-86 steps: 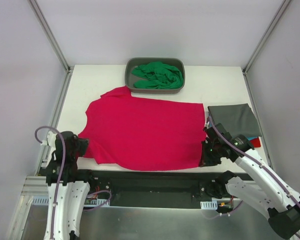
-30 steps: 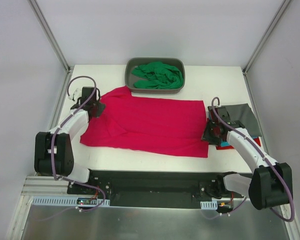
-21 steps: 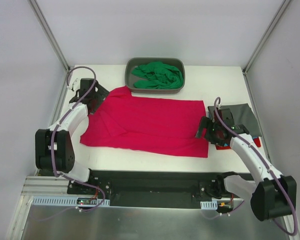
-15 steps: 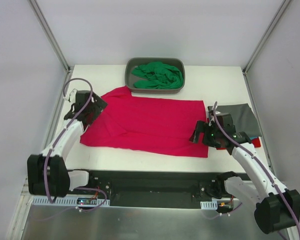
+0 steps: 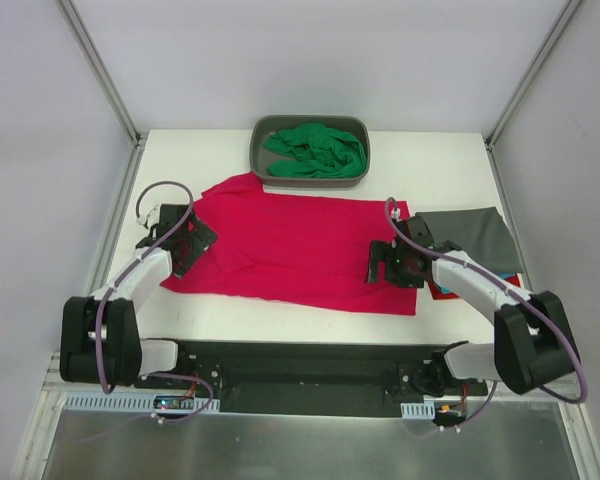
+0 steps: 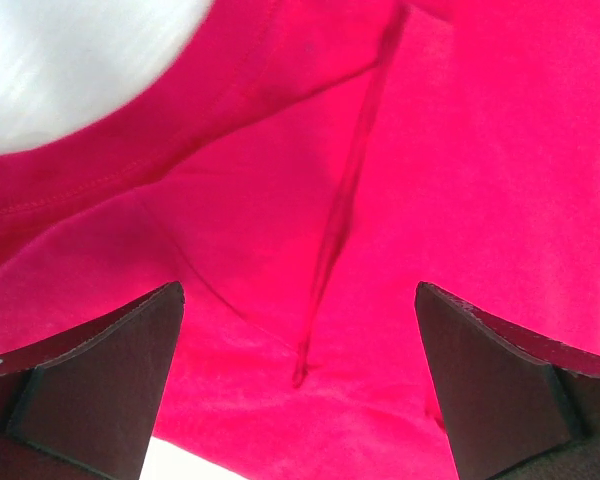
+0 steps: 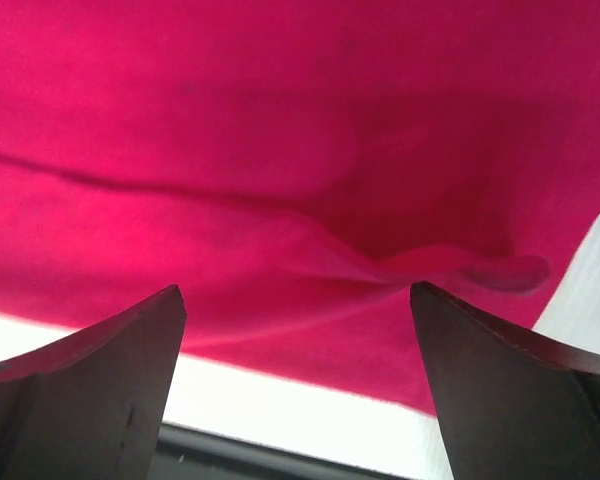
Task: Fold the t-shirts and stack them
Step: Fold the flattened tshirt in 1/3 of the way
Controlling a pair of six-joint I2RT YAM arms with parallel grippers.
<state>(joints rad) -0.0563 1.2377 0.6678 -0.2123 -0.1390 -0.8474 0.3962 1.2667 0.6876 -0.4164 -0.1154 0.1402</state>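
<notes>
Two grippers here, both with fingers spread wide and nothing pinched in either. The left gripper (image 5: 185,240) sits over the left end of the crimson-pink t-shirt (image 5: 290,250), around the sleeve. Its wrist view is basically all pink cloth, with one long crease running between the dark fingers (image 6: 90,370) and a patch of white table (image 5: 430,165) in the upper left corner. The right gripper (image 5: 380,262) is over the shirt's right end, near the near-right corner, and its wrist view shows a small pucker in the fabric just above the hem. Can't tell if either set of fingertips actually touches the cloth.

The pink shirt lies mid-table as a wide band running left to right. Its far-left corner reaches the grey tub (image 5: 258,150) at the far edge, which has the green t-shirt (image 5: 315,150) bunched inside. The dark grey t-shirt (image 5: 470,235) lies flat just beside the pink one's right edge, with a sliver of red fabric (image 5: 443,293) poking out at its near side.
</notes>
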